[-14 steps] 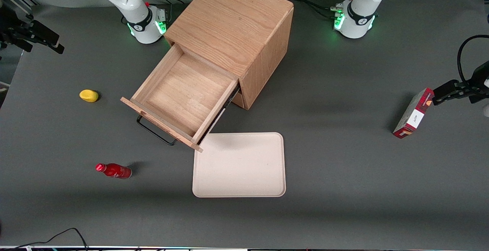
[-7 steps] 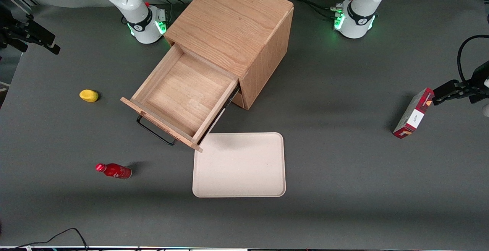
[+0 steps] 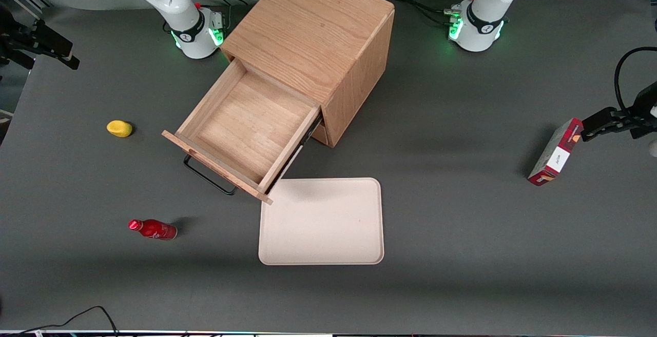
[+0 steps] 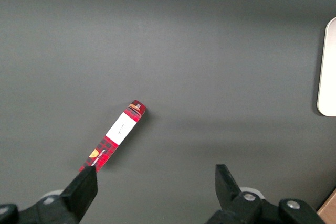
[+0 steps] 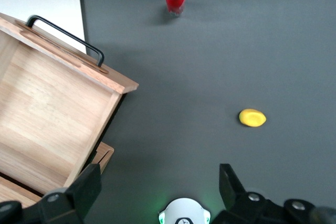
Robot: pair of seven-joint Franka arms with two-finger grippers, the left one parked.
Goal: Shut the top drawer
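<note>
Plainly, the top drawer (image 3: 246,126) stands pulled far out of the wooden cabinet (image 3: 313,34), empty, its black handle (image 3: 208,177) facing the front camera and free to be pushed. The gripper (image 5: 157,190) hangs high at the working arm's end of the table, well apart from the drawer, fingers spread and holding nothing. Around lie a pale tray (image 3: 322,221), a red bottle (image 3: 153,229), a yellow lump (image 3: 119,128) and a red carton (image 3: 557,152) on the dark grey table (image 3: 462,224).

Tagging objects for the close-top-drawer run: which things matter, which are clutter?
Job:
- top drawer, pulled open, empty
- its black handle
- cabinet
- gripper, open, high above the table well away from the drawer

Lying about:
- tray
- red bottle
- yellow object
- red box
</note>
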